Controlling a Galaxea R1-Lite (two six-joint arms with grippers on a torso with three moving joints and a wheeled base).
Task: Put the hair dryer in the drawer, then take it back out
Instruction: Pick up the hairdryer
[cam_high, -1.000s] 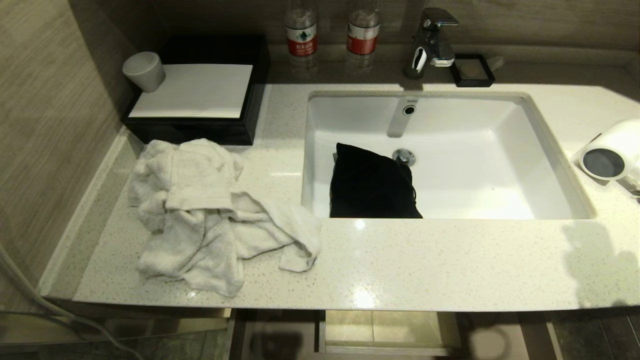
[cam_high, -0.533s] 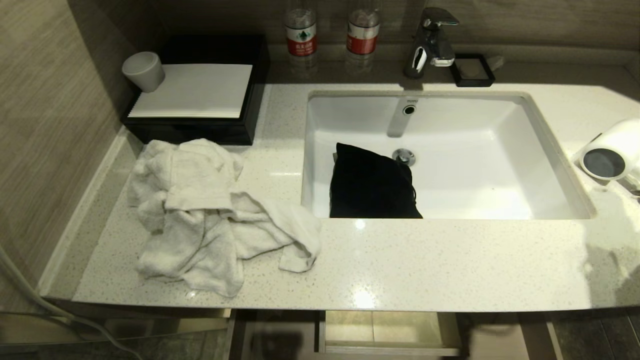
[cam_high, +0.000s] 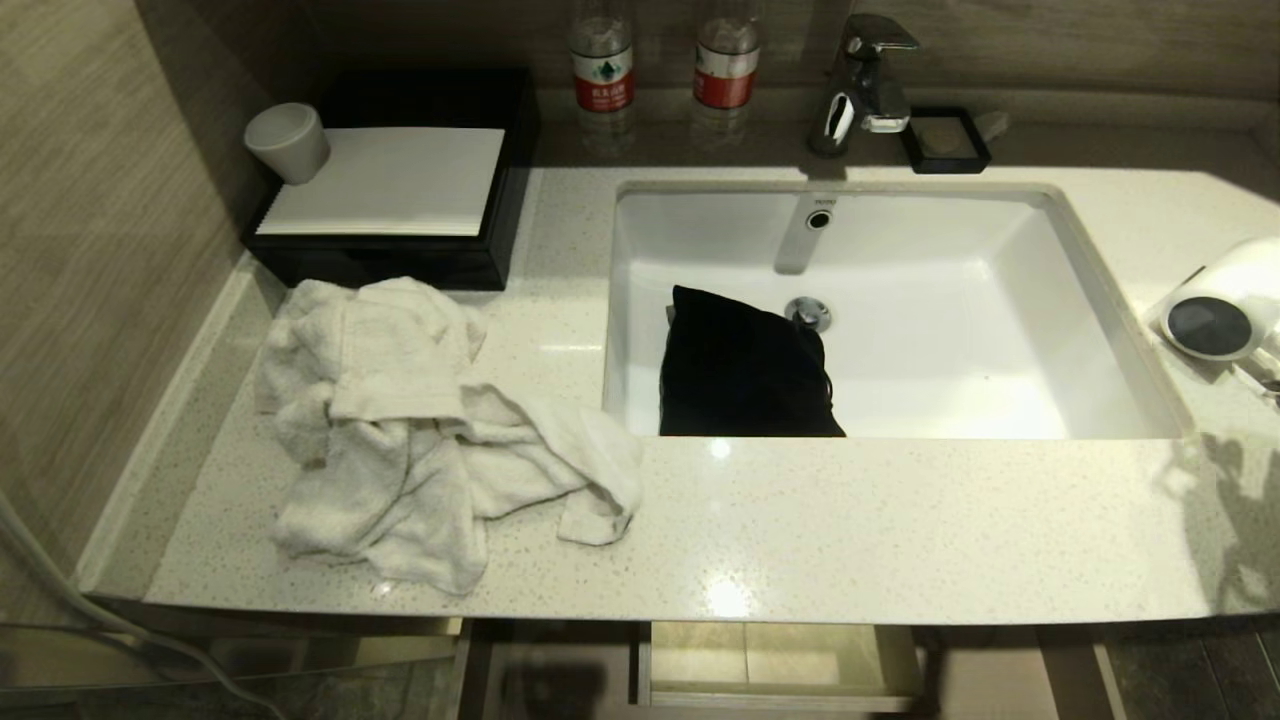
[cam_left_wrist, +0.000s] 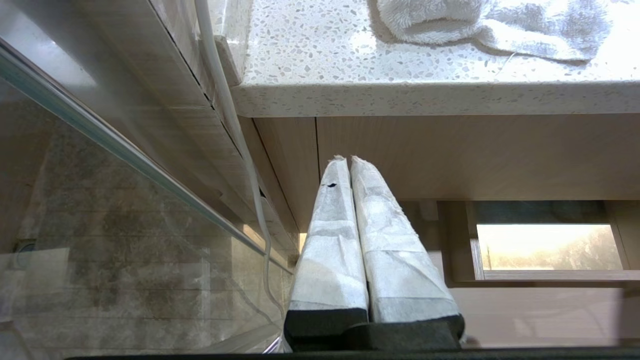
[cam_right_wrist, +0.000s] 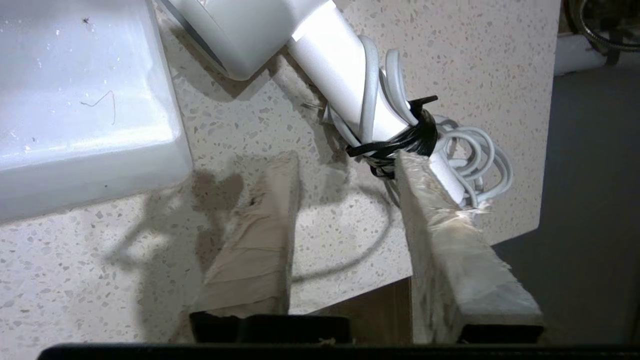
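The white hair dryer (cam_high: 1225, 300) lies on the countertop at the far right, its dark round end face turned toward the sink. In the right wrist view its barrel (cam_right_wrist: 250, 35) and handle point toward me, with a white cord (cam_right_wrist: 480, 160) coiled round the handle and tied in black. My right gripper (cam_right_wrist: 347, 162) hovers open just above the counter, short of the handle's end, nothing between its fingers. Only its shadow shows in the head view. The drawer (cam_high: 780, 690) stands partly open under the counter's front edge. My left gripper (cam_left_wrist: 346, 160) is shut, parked below the countertop.
A black pouch (cam_high: 745, 370) lies in the white sink (cam_high: 1110, 300). Crumpled white towels (cam_high: 420, 430) cover the counter's left side. Behind them are a black tray (cam_high: 400, 260) and a small cup (cam_high: 288, 140). Two bottles (cam_high: 602, 60), a tap (cam_high: 860, 80) and a soap dish (cam_high: 943, 140) line the back.
The right arm's shadow on the counter's front right corner has shifted toward the right edge. The hair dryer, pouch and drawer have not moved.
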